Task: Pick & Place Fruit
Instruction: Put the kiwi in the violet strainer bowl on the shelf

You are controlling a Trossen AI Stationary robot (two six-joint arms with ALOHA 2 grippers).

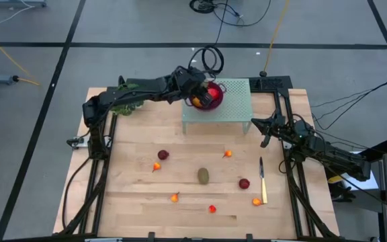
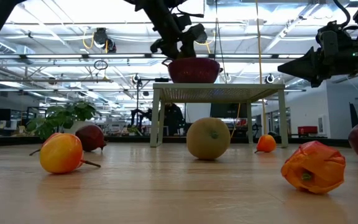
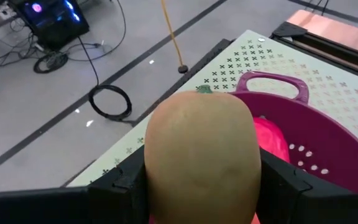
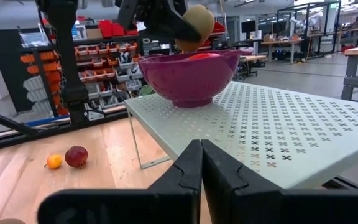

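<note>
One kiwi (image 3: 201, 155) over colander (image 3: 328, 149)

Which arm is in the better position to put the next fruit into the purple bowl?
The left. Its hand holds a brown kiwi-like fruit directly above the purple bowl on the small perforated table. The right hand is shut and empty, beside that table.

Left gripper (image 1: 197, 97) hides part of bowl (image 1: 213, 94) interior from above; contents partly visible. Kiwi (image 3: 201, 158) bottom cut by left wrist frame edge.
</note>
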